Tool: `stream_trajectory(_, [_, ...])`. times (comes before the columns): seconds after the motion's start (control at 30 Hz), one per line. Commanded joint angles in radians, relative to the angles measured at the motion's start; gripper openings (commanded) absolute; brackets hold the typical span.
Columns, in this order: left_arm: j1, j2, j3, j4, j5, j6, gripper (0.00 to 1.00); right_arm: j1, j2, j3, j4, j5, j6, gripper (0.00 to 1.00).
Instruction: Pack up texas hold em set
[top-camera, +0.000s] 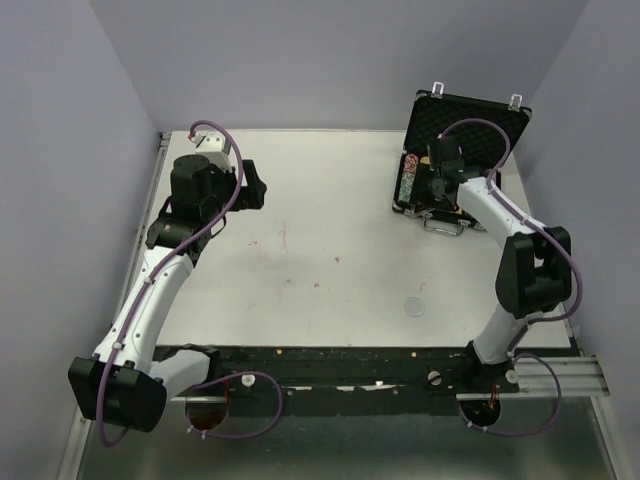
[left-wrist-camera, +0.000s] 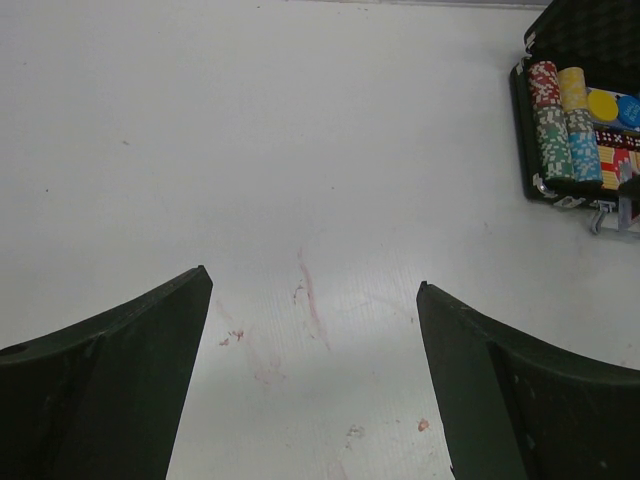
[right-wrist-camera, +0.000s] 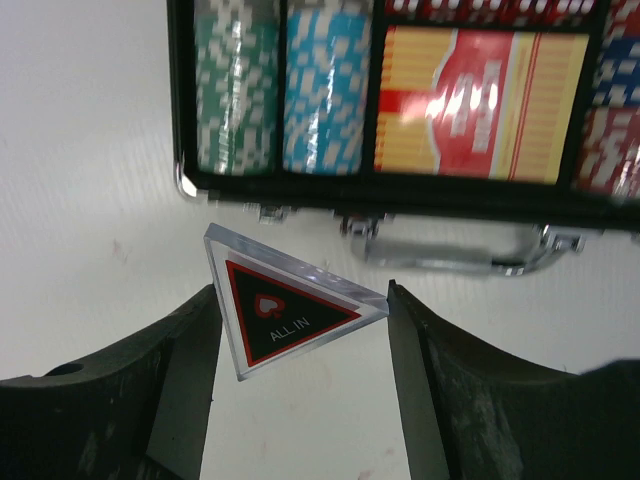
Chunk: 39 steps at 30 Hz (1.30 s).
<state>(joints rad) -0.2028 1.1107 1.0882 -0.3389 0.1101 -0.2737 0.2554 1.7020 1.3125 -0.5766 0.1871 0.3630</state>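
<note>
Right wrist view has the right gripper (right-wrist-camera: 303, 300) pinching the clear triangular ALL IN button (right-wrist-camera: 280, 315) between its fingers, tilted, just on the near side of the case's silver handle (right-wrist-camera: 460, 255). Behind it sit the green chips (right-wrist-camera: 235, 85), blue chips (right-wrist-camera: 328, 85) and a red-and-yellow card deck (right-wrist-camera: 470, 100) in their slots. The black case (top-camera: 480, 108) is open at the far right of the table (top-camera: 330, 250), lid upright. Left gripper (left-wrist-camera: 312, 278) hangs over bare tabletop at the far left, jaws spread wide, holding nothing.
</note>
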Motion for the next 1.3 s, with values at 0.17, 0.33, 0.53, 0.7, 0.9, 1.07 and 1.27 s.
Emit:
stream_trajectory(0.17, [0.006, -0.005, 0.024, 0.003, -0.001, 0.008, 0.99, -0.172, 0.303, 0.333, 0.0, -0.077, -0.078, 0.47])
stream_trajectory(0.33, [0.008, -0.006, 0.025, 0.003, -0.001, 0.01, 0.99, -0.212, 0.373, 0.392, -0.011, -0.067, -0.091, 0.47])
stream_trajectory(0.53, [0.006, -0.008, 0.026, 0.003, 0.003, 0.008, 0.99, -0.235, 0.429, 0.435, -0.042, -0.075, -0.118, 0.47])
stream_trajectory(0.7, [0.008, -0.005, 0.026, 0.003, 0.003, 0.008, 0.99, -0.237, 0.447, 0.446, -0.072, -0.077, -0.13, 0.47])
stream_trajectory(0.9, [0.006, -0.005, 0.026, 0.003, 0.007, 0.007, 0.99, -0.239, 0.449, 0.447, -0.098, -0.092, -0.139, 0.48])
stream_trajectory(1.07, [0.008, -0.005, 0.026, 0.003, 0.008, 0.005, 0.99, -0.239, 0.462, 0.467, -0.124, -0.097, -0.145, 0.5])
stream_trajectory(1.27, [0.008, -0.005, 0.026, 0.001, 0.007, 0.007, 0.99, -0.239, 0.464, 0.468, -0.135, -0.11, -0.15, 0.54])
